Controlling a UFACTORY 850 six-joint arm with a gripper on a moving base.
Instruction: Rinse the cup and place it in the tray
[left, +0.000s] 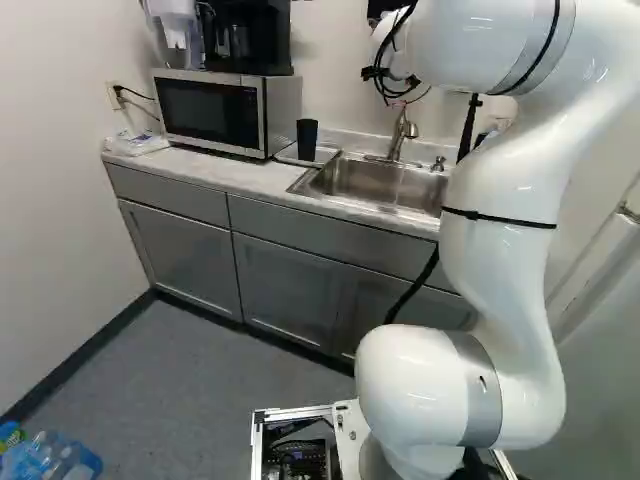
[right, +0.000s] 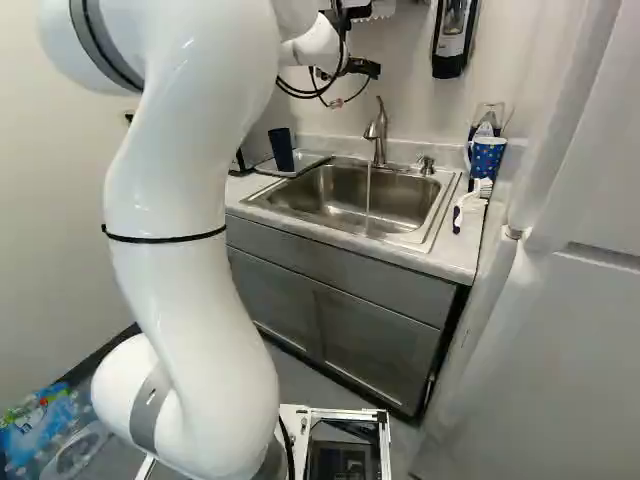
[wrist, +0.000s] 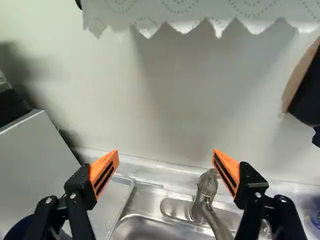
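Observation:
My gripper (right: 360, 68) is over the sink area in the right base view, mostly behind the arm's wrist and cables. In the wrist view the gripper (wrist: 166, 155) is open, its orange pads wide apart, with nothing between them. A dark blue cup (right: 281, 149) stands on the flat tray (left: 290, 156) left of the sink. Past one finger, the tray (wrist: 107, 202) shows again in the wrist view. A thin stream of water (right: 368, 190) runs from the faucet (right: 377, 130) into the sink (left: 375, 182). Below the other finger is the faucet (wrist: 205, 195).
A microwave (left: 212, 110) with a coffee machine on top stands left of the tray. Right of the sink are a patterned blue cup (right: 488, 157), a brush (right: 472, 202) and a soap pump (right: 427, 165). A dispenser (right: 454, 35) hangs on the wall; a white door (right: 560, 330) stands at the right.

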